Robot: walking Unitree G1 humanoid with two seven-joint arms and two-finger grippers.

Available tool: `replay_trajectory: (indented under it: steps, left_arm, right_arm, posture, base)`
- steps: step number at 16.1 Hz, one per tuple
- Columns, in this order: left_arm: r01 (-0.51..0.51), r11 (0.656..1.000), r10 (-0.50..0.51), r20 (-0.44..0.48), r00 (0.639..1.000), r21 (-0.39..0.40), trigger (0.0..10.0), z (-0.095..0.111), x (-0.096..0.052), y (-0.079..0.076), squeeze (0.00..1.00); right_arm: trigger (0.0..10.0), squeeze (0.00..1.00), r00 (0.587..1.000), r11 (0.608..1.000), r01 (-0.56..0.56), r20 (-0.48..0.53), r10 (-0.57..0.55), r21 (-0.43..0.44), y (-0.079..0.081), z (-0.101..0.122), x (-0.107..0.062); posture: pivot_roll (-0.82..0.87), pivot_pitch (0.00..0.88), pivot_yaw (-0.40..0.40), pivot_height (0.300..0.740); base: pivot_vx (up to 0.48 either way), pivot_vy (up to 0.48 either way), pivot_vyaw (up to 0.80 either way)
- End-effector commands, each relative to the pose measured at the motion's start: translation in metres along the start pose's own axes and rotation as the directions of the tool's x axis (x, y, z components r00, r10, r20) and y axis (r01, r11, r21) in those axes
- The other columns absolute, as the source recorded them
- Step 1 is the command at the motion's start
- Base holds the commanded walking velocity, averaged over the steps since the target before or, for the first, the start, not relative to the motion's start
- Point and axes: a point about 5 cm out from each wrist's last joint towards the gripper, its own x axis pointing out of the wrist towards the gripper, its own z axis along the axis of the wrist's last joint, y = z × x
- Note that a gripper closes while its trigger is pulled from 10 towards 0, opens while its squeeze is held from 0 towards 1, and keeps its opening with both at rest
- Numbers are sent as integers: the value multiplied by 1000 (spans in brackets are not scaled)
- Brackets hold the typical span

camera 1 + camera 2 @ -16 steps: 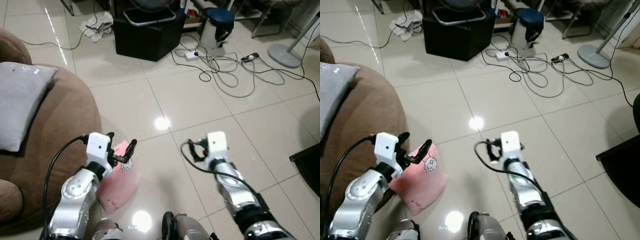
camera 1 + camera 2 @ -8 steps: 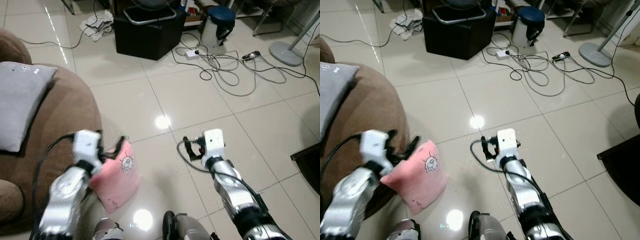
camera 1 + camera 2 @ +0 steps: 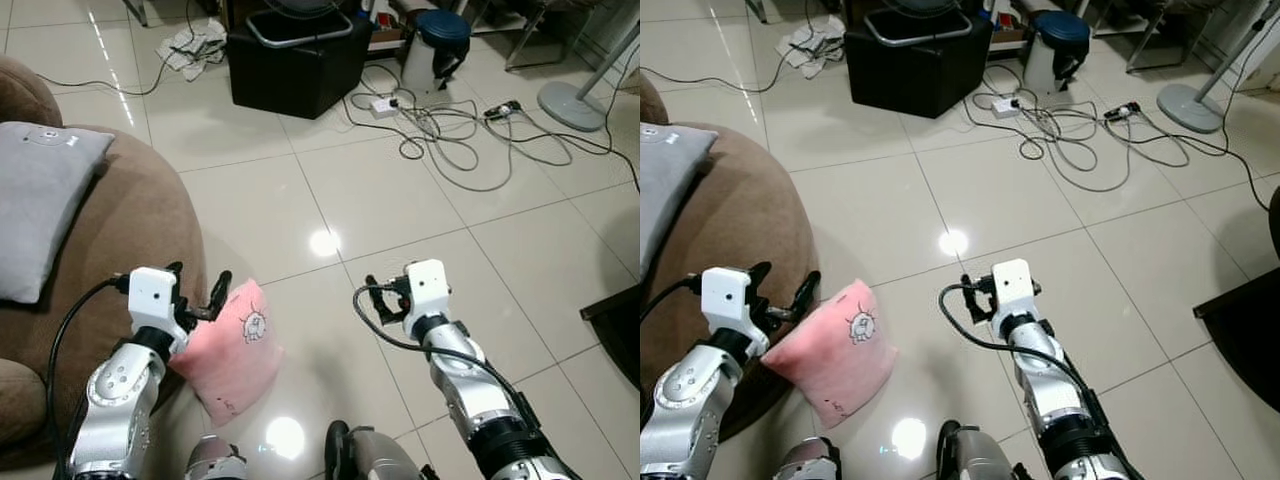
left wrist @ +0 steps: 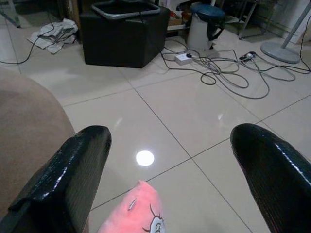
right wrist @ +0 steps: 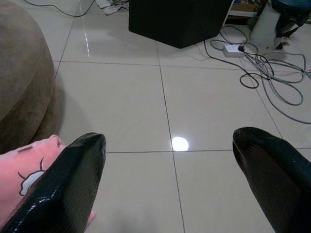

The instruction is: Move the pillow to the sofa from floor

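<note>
A pink pillow (image 3: 238, 352) with a small cartoon face lies on the tiled floor, leaning against the foot of the brown sofa (image 3: 135, 235). My left gripper (image 3: 198, 283) is open just above the pillow's upper corner, with nothing between its fingers; in the left wrist view the pillow (image 4: 132, 213) lies below the open gripper (image 4: 170, 133). My right gripper (image 3: 384, 298) is open over bare floor to the right of the pillow. In the right wrist view the pillow (image 5: 24, 170) sits beside one finger (image 5: 68, 184).
A grey cushion (image 3: 40, 200) rests on the sofa. Further off stand a black box (image 3: 295, 65), a white bin with a blue lid (image 3: 435, 50), tangled cables with a power strip (image 3: 460, 140) and a fan base (image 3: 570, 105). Dark furniture (image 3: 615, 320) is at the right edge.
My left gripper has drawn back to the left, off the pillow's top, baring more of the pillow. The right gripper has shifted slightly left. The pillow stays on the floor.
</note>
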Motion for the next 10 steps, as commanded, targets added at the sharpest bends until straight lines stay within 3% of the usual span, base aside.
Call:
replay_trajectory:
  steps: [1, 10]
  left_arm:
    - [4, 1000, -4, -13, 1000, -14, 10000, -6, -2, -2, 0]
    - [0, 1000, 0, -26, 1000, -15, 10000, -8, -4, -2, 0]
  right_arm:
    - [10000, 0, 1000, 1000, 7, -18, -7, -2, -3, -3, -2]
    - [10000, 0, 999, 999, -35, -32, 35, -6, 5, 1, 5]
  posture:
    - [195, 226, -146, 740]
    - [239, 213, -161, 740]
  base:
    - [0, 0, 0]
    - [0, 0, 0]
